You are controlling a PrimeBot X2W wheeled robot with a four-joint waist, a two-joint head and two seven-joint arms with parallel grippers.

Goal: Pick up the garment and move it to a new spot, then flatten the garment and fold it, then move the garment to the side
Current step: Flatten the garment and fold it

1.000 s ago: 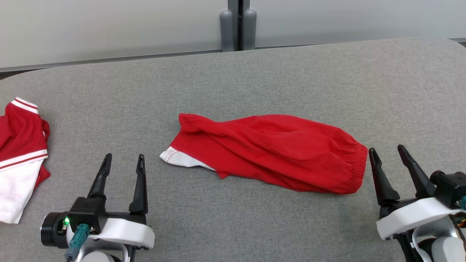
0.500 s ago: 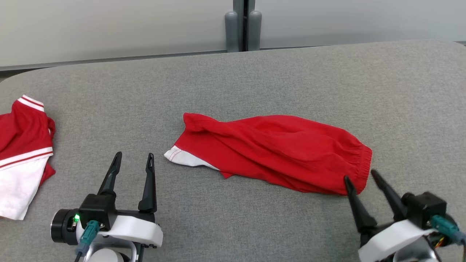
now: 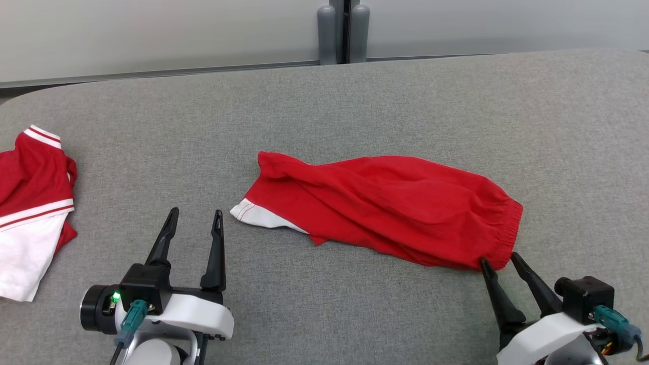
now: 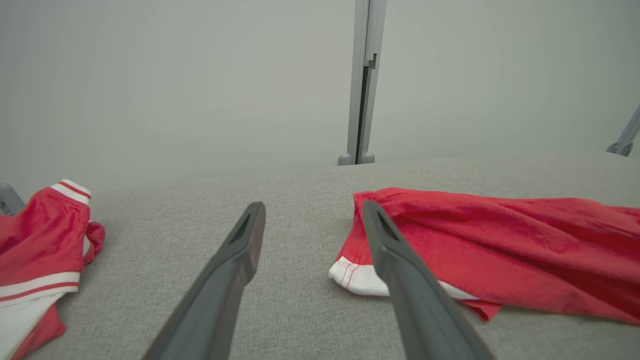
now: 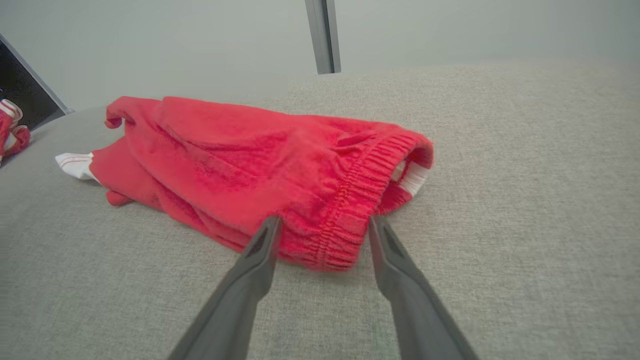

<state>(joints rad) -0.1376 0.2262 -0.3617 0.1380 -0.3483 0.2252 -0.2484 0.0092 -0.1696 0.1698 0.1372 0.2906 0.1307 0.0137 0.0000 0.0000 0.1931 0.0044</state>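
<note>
The garment (image 3: 385, 208) is a pair of red shorts with a white hem, lying crumpled across the middle of the grey table. Its elastic waistband (image 5: 350, 210) points toward my right gripper (image 3: 499, 258), which is open with its fingertips straddling the waistband's near corner (image 5: 325, 222). My left gripper (image 3: 196, 215) is open over bare table, a little left of the white hem (image 4: 357, 275), holding nothing. The garment (image 4: 490, 255) also lies to the right of my left fingers (image 4: 240, 250).
A second red and white garment (image 3: 30, 203) lies at the table's left edge (image 4: 40, 250). The grey padded table (image 3: 355, 101) ends at a pale wall with a grey post (image 3: 344, 30) behind it.
My right gripper has moved in toward the waistband corner and now straddles it. The camera view has shifted slightly; my left gripper has stayed open.
</note>
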